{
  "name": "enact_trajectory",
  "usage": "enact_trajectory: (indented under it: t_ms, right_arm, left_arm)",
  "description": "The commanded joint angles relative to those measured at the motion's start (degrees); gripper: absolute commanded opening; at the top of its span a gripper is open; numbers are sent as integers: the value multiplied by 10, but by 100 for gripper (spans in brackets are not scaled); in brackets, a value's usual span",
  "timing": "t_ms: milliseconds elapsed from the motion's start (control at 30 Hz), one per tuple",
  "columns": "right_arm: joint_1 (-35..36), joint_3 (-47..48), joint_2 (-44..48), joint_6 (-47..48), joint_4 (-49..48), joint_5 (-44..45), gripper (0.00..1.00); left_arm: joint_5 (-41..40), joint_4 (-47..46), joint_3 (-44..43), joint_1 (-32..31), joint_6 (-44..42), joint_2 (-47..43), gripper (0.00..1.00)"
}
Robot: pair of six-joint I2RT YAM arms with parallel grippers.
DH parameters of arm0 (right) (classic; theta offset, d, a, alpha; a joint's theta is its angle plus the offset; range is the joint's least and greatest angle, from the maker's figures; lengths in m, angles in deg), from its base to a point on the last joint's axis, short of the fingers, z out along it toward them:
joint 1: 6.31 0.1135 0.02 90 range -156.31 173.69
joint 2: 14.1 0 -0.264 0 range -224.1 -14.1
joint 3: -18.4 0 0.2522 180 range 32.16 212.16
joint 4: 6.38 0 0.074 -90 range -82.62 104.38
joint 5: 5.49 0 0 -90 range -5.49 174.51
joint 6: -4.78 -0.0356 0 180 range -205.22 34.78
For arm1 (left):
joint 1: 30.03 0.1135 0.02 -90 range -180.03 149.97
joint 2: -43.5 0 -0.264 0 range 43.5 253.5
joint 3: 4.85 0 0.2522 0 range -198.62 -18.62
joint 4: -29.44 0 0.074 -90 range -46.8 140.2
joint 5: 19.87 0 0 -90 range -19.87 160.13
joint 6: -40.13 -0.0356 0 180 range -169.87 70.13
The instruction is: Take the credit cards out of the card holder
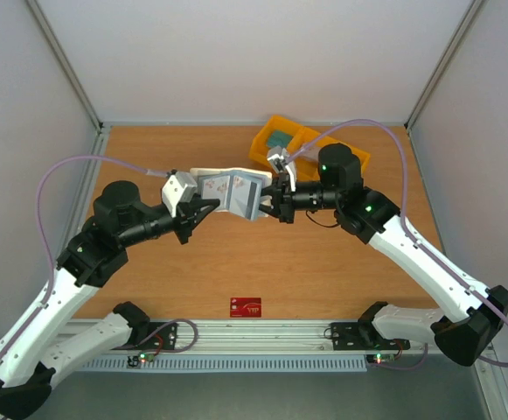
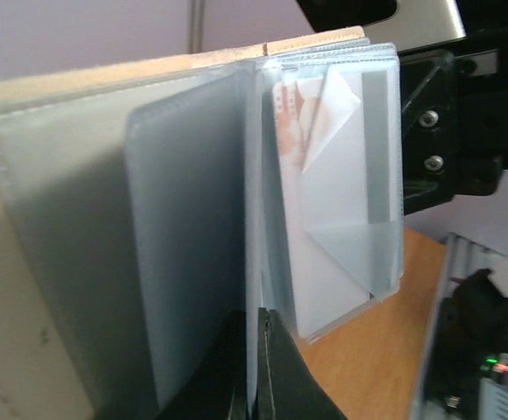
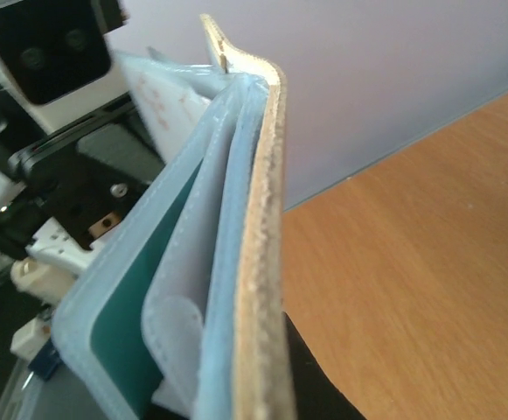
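The card holder point(image 1: 232, 192) hangs open in the air over the middle of the table, between both arms. My left gripper point(image 1: 203, 208) is shut on a thin clear leaf of it point(image 2: 255, 262), the two dark fingertips point(image 2: 275, 350) pressed together at the leaf's lower edge. A pale card with reddish print point(image 2: 310, 149) sits in the neighbouring sleeve. My right gripper point(image 1: 269, 203) is shut on the cream outer cover point(image 3: 262, 262), with one dark finger point(image 3: 319, 381) behind it. A teal card point(image 3: 122, 337) shows in an inner sleeve. A red credit card point(image 1: 246, 306) lies flat near the front edge.
A yellow compartment bin point(image 1: 310, 144) stands at the back right, right behind the right wrist, with something teal in it. White walls close the table at the back and sides. A metal rail point(image 1: 254, 332) runs along the near edge.
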Motion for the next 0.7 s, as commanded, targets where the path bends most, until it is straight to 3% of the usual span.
enact_trajectory:
  t_ms: [0, 133, 233, 367, 567, 667]
  right_arm:
    - [-5, 6, 46, 77, 39, -132, 1]
    - [-6, 22, 55, 117, 83, -147, 2]
    - [-6, 24, 54, 116, 86, -151, 2]
    - [-5, 23, 59, 121, 95, -150, 2]
    - [-5, 32, 57, 137, 115, -130, 2]
    - [-5, 33, 56, 145, 124, -113, 2]
  left_arm:
    - [131, -37, 9, 22, 60, -16, 0]
    - [222, -78, 26, 23, 78, -19, 3]
    - [225, -88, 30, 24, 78, -23, 22]
    - [271, -96, 28, 23, 54, -32, 30]
    - [322, -93, 17, 22, 28, -40, 24]
    - [293, -79, 12, 21, -1, -46, 12]
